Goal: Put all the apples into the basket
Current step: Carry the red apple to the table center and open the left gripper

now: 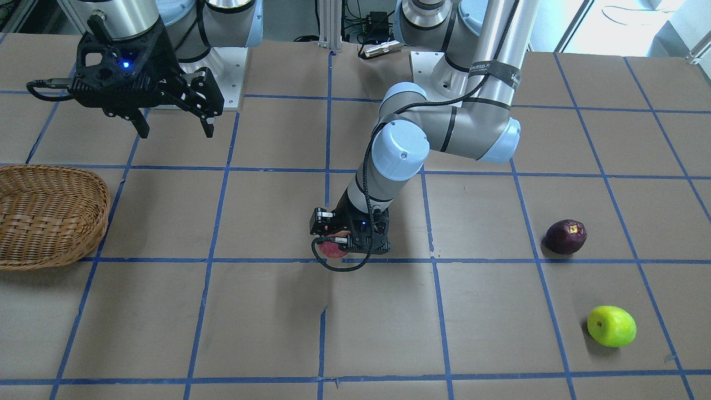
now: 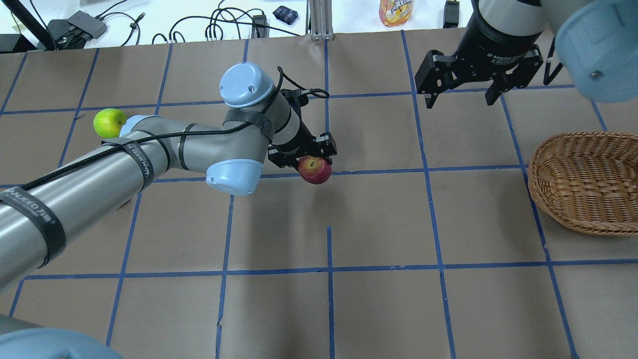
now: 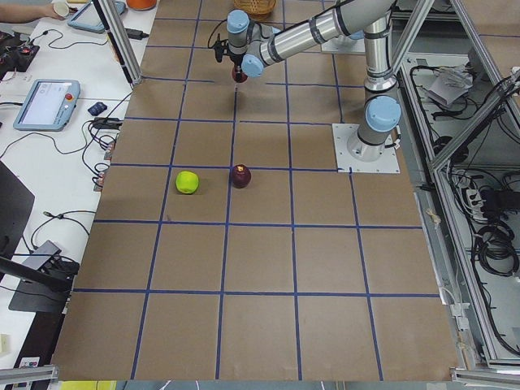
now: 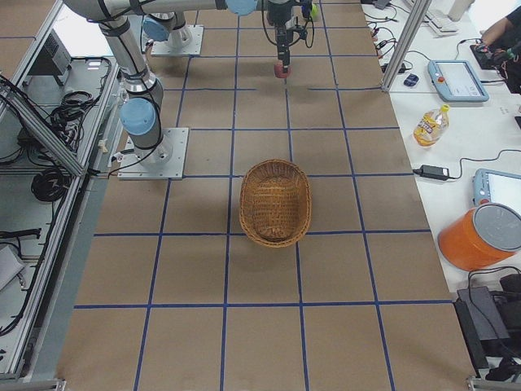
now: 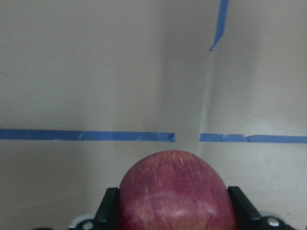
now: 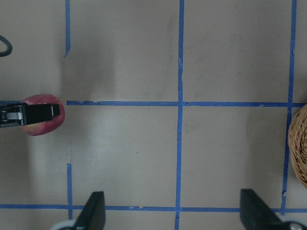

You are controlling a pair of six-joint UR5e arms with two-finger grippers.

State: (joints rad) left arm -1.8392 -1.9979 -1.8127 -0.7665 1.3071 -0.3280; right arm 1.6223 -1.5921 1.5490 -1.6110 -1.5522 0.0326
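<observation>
1. Holding a red apple [image 2: 315, 170], the left fingers [image 5: 108, 210] are closed against its two sides. The apple looks clear of the desk [image 1: 266, 322], about mid-desk.
2. Right fingers [image 1: 208, 119] are spread wide with nothing in them. They hover about midway from the robot-side edge to the operators' edge, between the held apple and the basket.
3. Basket [image 2: 536, 164] sits in the desk half on the robot's right, with no apple in it. Purple apple [image 1: 565, 236] and green apple [image 1: 611, 326] lie apart in the opposite half, the green one nearer the operators' edge.
4. Risk: the apple is round and smooth, pinched only from two sides. A fast swing could let it slip and roll across the desk.
5. Risk: the route to the basket passes near the right arm. The arms could clash if the carry drifts toward the robot-side edge.
6. Risk: the basket is shallow and probably light. A release from high up may bounce the apple out, and a low approach may shove the basket toward the desk end.
</observation>
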